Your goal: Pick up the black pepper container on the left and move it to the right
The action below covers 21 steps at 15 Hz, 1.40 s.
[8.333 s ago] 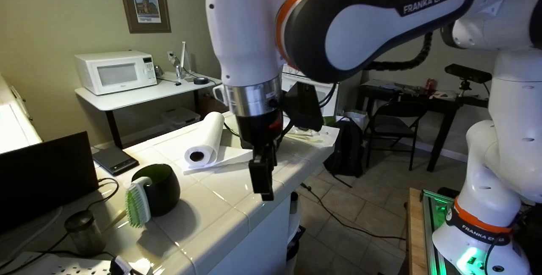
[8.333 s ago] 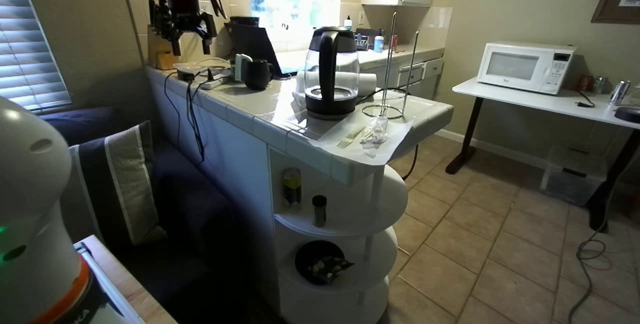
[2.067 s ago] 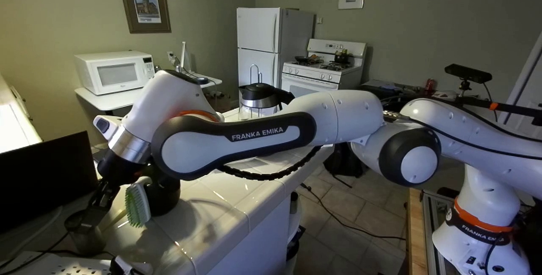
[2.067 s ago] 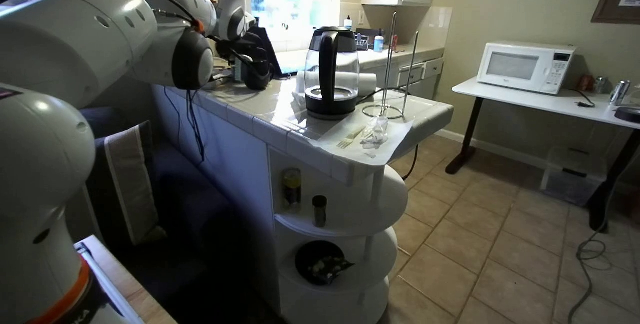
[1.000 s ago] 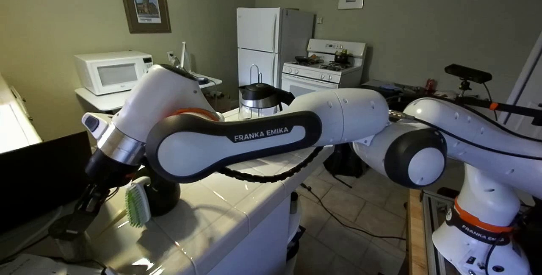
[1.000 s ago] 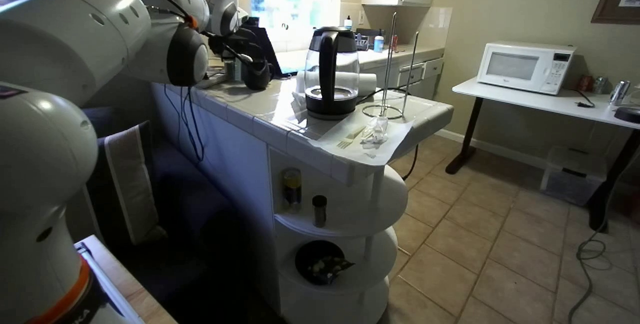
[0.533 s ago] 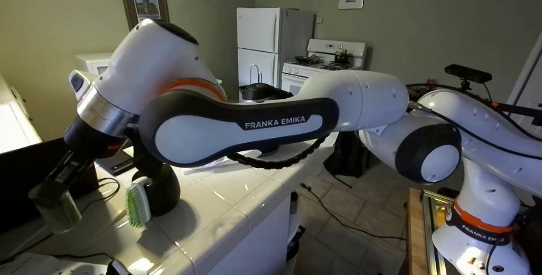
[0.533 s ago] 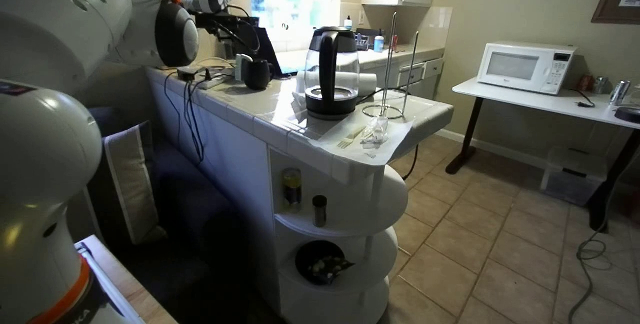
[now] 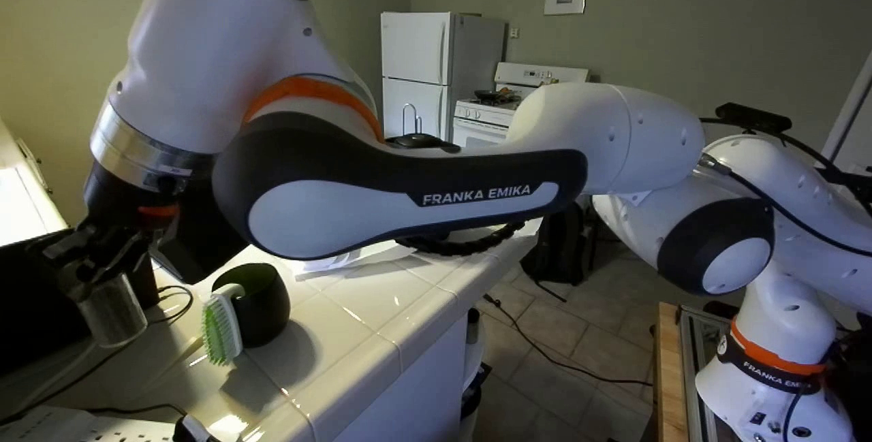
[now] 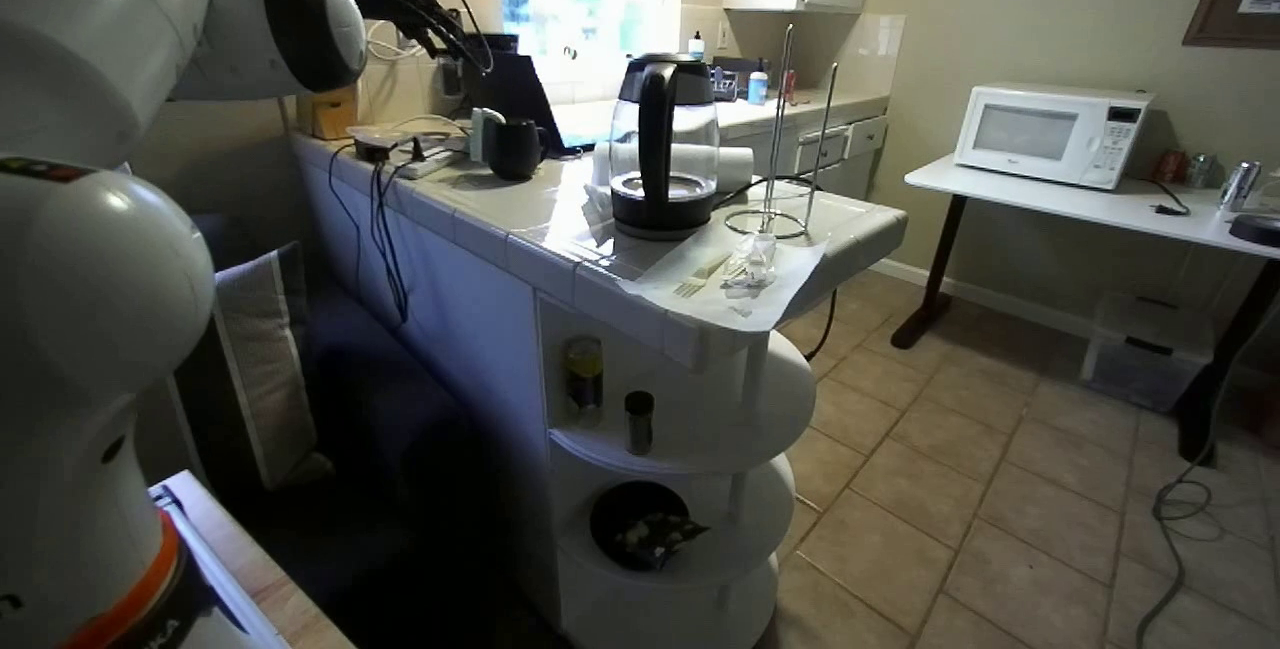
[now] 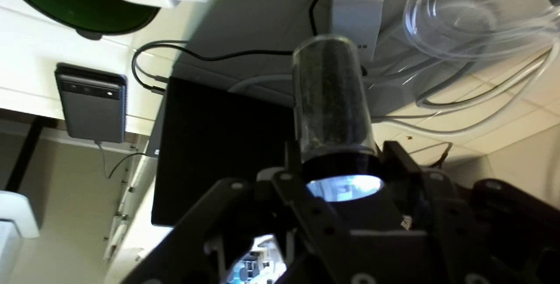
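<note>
While fingers (image 11: 400, 160) clasp the shaker (image 11: 333, 100), the wrist (image 9: 139, 152) slants

The arm (image 9: 402, 186) reads "FRANKA EMIKA", its base (image 9: 773, 375) "FRANKA EM".

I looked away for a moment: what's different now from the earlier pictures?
The gripper moved across to the pepper container, took hold of it by the top and lifted it off the counter. The mug, brush and kettle stayed put.

The tiled counter (image 9: 371, 299) carries a dark mug (image 9: 266, 312), glass kettle (image 10: 657, 149), paper roll (image 10: 736, 170) and phone (image 11: 92, 106).
</note>
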Motion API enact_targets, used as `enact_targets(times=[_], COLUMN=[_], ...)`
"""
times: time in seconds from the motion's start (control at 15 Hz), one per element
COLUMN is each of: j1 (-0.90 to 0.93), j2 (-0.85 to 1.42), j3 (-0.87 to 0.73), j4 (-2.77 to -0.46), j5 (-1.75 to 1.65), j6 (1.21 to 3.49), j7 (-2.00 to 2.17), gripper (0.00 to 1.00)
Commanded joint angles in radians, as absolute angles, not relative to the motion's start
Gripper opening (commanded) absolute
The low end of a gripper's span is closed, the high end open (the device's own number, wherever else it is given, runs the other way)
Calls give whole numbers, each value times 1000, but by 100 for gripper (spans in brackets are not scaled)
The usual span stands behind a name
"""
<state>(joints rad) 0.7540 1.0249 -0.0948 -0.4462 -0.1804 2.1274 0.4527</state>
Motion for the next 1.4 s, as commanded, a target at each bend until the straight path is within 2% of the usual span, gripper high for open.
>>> enact_targets(times=[0.0, 0.6, 1.33], j1=[812, 884, 918], j2=[999, 980, 951], j3=[-170, -245, -234], j4=[-445, -444, -443], j5=[-231, -302, -313], j6=[2072, 1872, 1424], j7=[699, 1203, 1686], gripper=[24, 24, 24])
